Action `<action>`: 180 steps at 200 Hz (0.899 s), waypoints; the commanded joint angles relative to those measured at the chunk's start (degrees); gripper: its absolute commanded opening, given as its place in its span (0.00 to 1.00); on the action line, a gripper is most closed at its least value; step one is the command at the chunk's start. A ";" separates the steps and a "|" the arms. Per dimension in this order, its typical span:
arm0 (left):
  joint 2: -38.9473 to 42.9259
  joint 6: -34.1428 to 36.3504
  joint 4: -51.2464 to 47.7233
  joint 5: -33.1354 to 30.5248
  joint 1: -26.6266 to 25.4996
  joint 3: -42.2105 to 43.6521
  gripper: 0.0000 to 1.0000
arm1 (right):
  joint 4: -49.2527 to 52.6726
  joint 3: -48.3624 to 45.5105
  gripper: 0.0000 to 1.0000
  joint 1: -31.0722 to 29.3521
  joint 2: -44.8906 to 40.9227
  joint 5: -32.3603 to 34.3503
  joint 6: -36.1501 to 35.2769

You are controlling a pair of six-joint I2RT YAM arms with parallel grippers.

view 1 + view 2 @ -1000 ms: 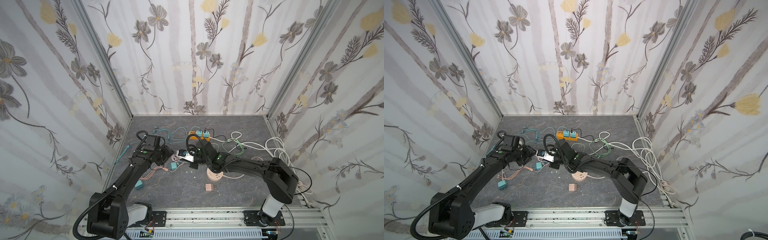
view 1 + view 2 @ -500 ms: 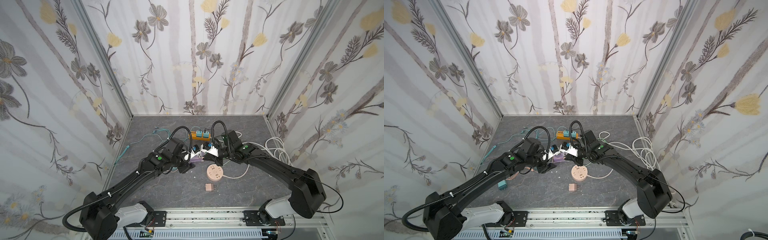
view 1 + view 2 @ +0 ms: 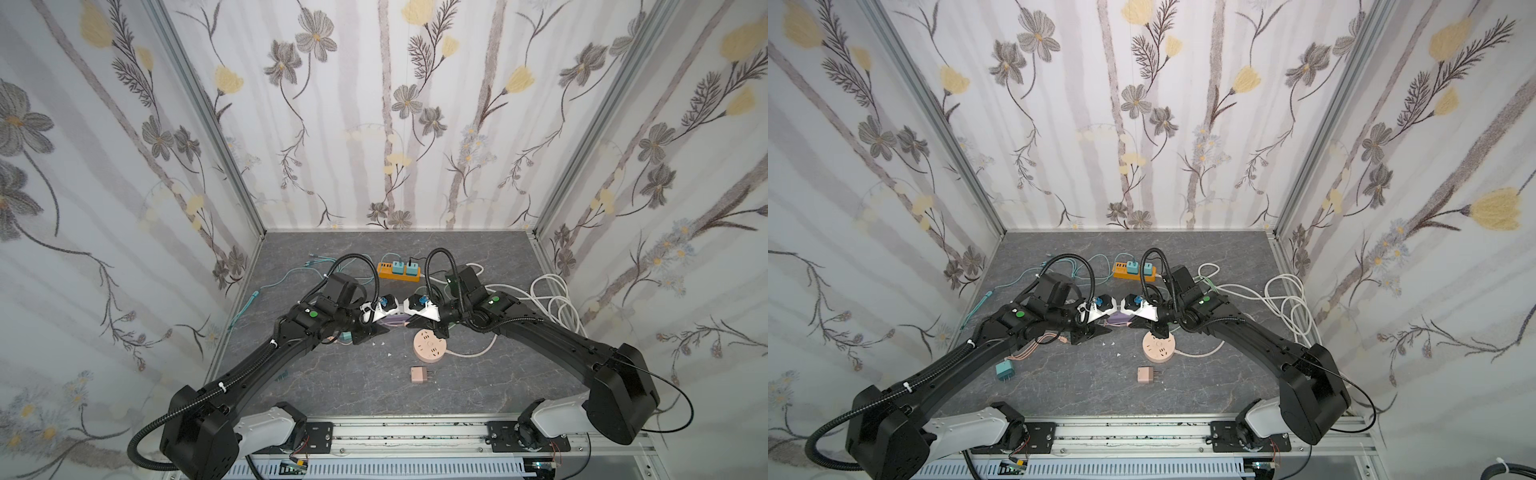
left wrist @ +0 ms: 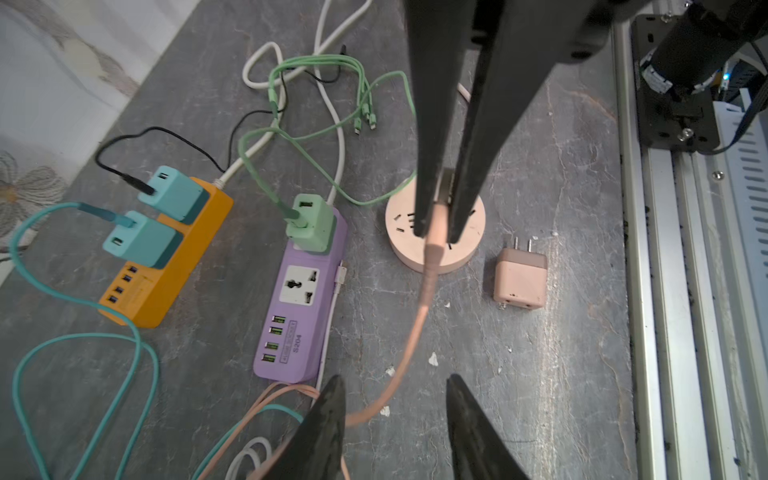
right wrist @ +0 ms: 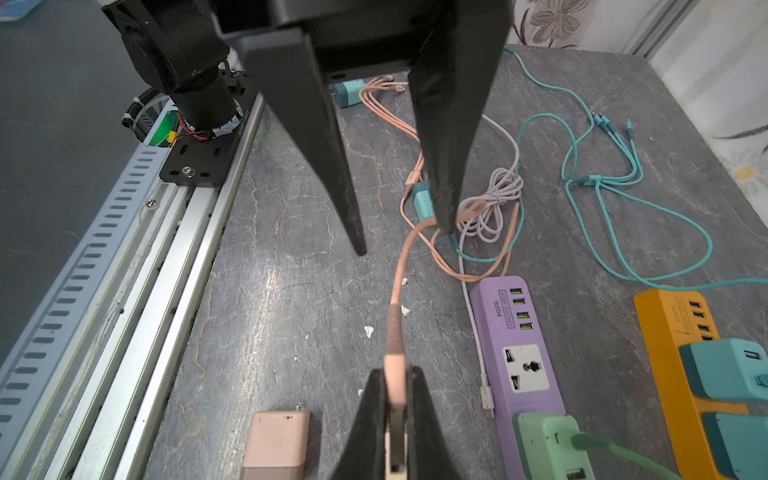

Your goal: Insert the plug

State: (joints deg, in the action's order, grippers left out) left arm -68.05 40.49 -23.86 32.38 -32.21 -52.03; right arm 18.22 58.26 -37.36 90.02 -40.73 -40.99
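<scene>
Floral-papered walls [image 3: 374, 124] enclose three sides of a grey stone-patterned counter [image 3: 478, 257]. The left pincer [image 4: 395, 378] stands open, with the pink cable [image 4: 415, 328] between its fingers. The right pincer [image 5: 394, 374] is clamped on the pink plug [image 5: 394, 361], above the round socket [image 4: 465, 253], mid-counter toward the front edge.

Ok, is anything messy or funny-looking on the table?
Yes. The pink charger lies loose on its side, prongs pointing sideways, plugged into nothing, beside the round pink socket. Little white bits are scattered on the grey tabletop nearby.
</scene>
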 commanded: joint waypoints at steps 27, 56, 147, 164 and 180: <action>-0.74 -0.72 3.19 9.96 0.30 -0.10 0.43 | -7.53 -1.14 0.02 0.01 -1.16 -5.10 0.81; -1.71 -0.45 2.46 11.75 0.39 -0.61 0.40 | -7.58 -0.99 0.02 0.01 -1.25 -5.14 0.96; -2.43 -1.55 4.23 13.67 1.52 0.00 0.19 | -8.28 -1.04 0.03 0.01 -0.81 -5.85 1.18; -2.66 -1.79 4.67 13.94 1.62 0.10 0.15 | -8.39 -1.01 0.03 0.01 -0.63 -5.93 1.26; -2.84 -1.82 4.69 14.22 1.58 0.03 0.12 | -8.45 -1.01 0.04 -0.01 -0.46 -6.01 1.42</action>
State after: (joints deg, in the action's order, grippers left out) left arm -70.65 38.74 -20.75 44.38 -30.65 -52.14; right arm 12.23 57.21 -37.32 89.21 -45.12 -39.90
